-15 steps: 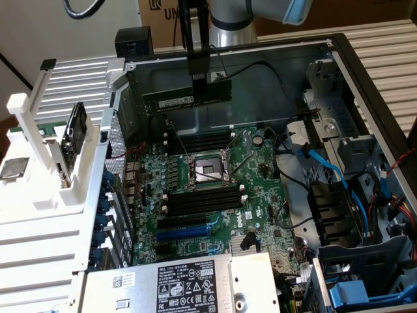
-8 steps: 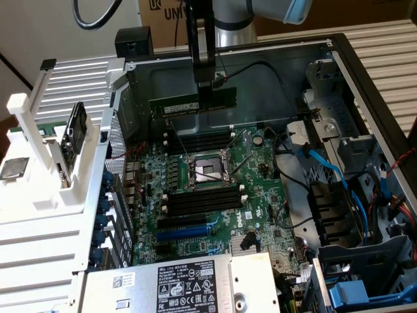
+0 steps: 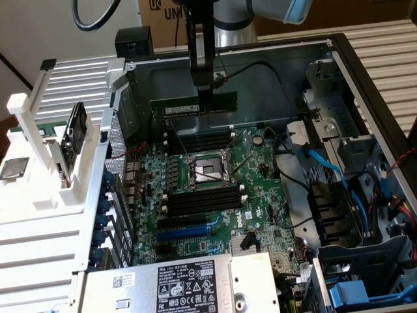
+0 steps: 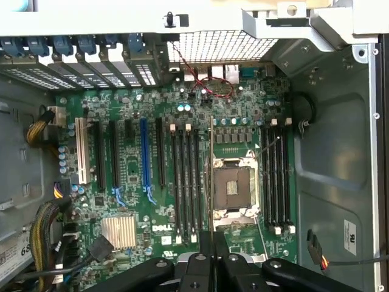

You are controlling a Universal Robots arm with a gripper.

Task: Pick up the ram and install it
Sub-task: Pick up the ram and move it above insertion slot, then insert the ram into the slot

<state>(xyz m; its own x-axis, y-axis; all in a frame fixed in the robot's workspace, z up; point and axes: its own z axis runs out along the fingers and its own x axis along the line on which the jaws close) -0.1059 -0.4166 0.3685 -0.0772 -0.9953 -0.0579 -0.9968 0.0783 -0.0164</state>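
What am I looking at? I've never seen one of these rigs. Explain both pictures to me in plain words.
The machine is a robot arm with a claw at its tip. One picture comes from a camera standing off the arm. The other comes from a camera on the arm's wrist, looking down past the claw. Below lies an open computer case with its green motherboard exposed. A square processor socket sits in the middle, with long black memory slots on two sides of it. The claw is shut on the ram, a thin dark-green memory stick, and holds it level in the air above the board. In the wrist view that stick appears edge-on, as a thin line. It is not in a slot yet.
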